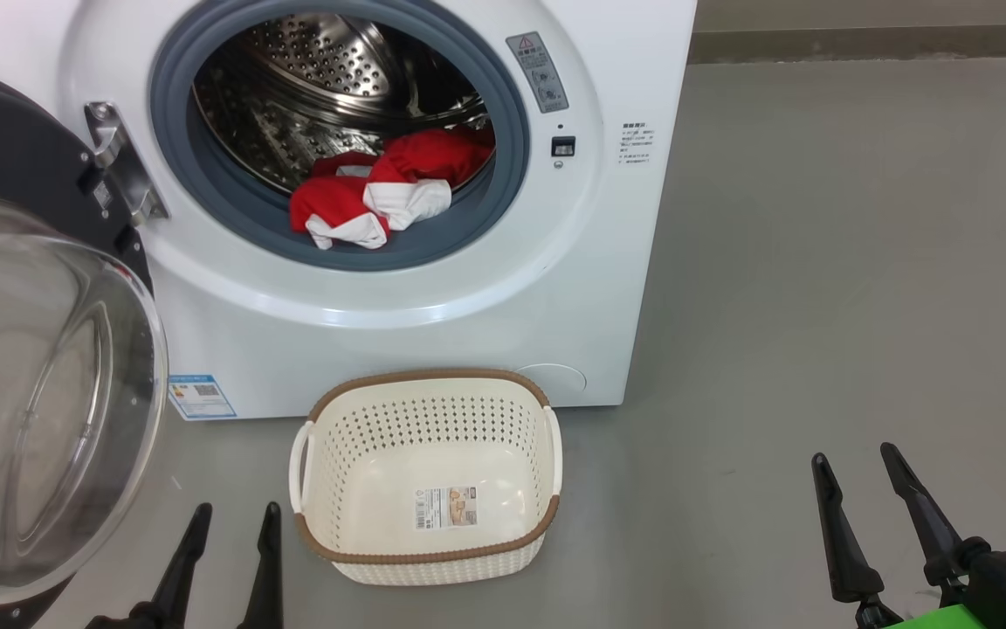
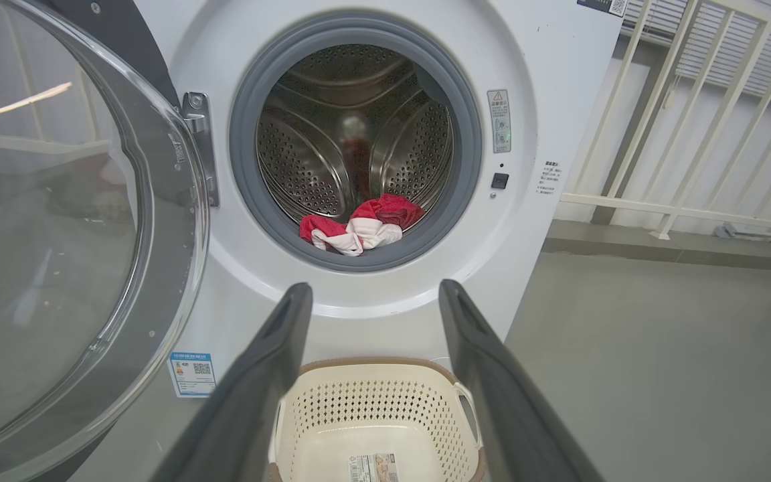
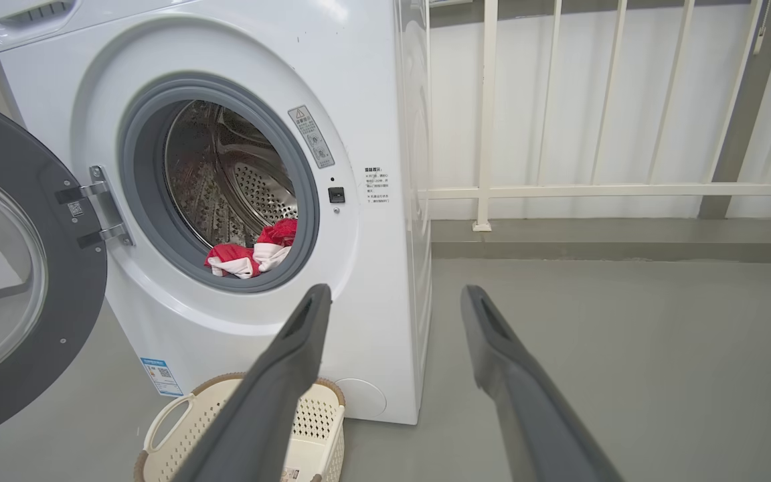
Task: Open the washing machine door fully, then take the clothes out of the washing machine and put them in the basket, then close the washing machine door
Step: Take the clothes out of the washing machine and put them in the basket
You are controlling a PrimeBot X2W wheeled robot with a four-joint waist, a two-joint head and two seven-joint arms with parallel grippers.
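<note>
Head camera: smooth grey floor [image 1: 817, 262] all round. My left gripper [image 1: 237, 511] is spread wide and empty, the cream perforated basket [image 1: 429, 376] just to its right. My right gripper [image 1: 853, 454] is wide too, well apart from the basket.

Left wrist: the basket sits between my fingers. The white washing machine [image 2: 553, 100] is ahead, red-and-white clothes [image 2: 359, 227] bunched at the lip of the steel drum [image 2: 305, 167], and the glass door [image 2: 57, 234] is swung open on the left.

Right wrist: the washing machine is left of the fingers, a white railing [image 3: 489, 114] ahead.
</note>
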